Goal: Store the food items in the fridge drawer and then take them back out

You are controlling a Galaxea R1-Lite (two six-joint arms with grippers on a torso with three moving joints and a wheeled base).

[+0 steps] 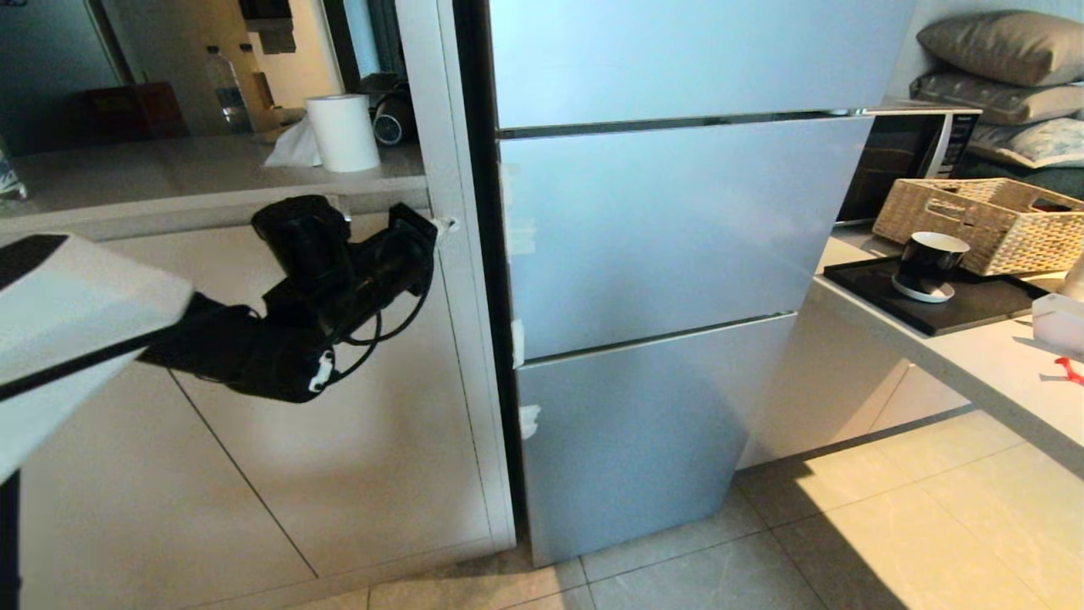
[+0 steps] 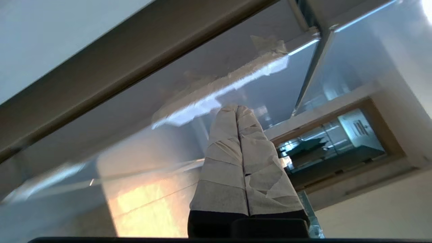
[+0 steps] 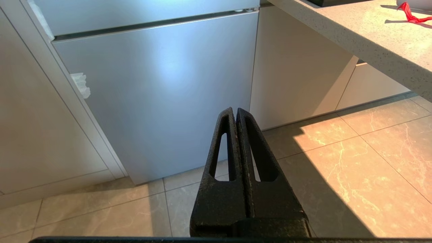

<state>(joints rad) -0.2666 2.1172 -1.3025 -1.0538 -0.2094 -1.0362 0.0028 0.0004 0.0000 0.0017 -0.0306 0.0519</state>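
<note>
The fridge stands closed, with three silver-grey door panels point(image 1: 677, 229) stacked one over another. The fridge drawer and the food items are hidden. My left gripper point(image 1: 442, 225), its fingers wrapped in pale tape, is raised beside the fridge's left edge at the height of the middle panel. In the left wrist view the left gripper point(image 2: 236, 108) is shut with nothing between its fingers, close to the shiny panel. My right gripper point(image 3: 235, 109) is held level well above the floor tiles, shut and empty, facing the bottom door panel point(image 3: 162, 87). It is outside the head view.
White tape tabs point(image 1: 518, 339) stick out along the fridge's left edge. A white cabinet front point(image 1: 254, 474) is left of the fridge, with a paper roll point(image 1: 343, 131) on the ledge above. The counter point(image 1: 974, 364) at right carries a wicker basket point(image 1: 982, 216), a black cup point(image 1: 929, 264) and a microwave point(image 1: 906, 157).
</note>
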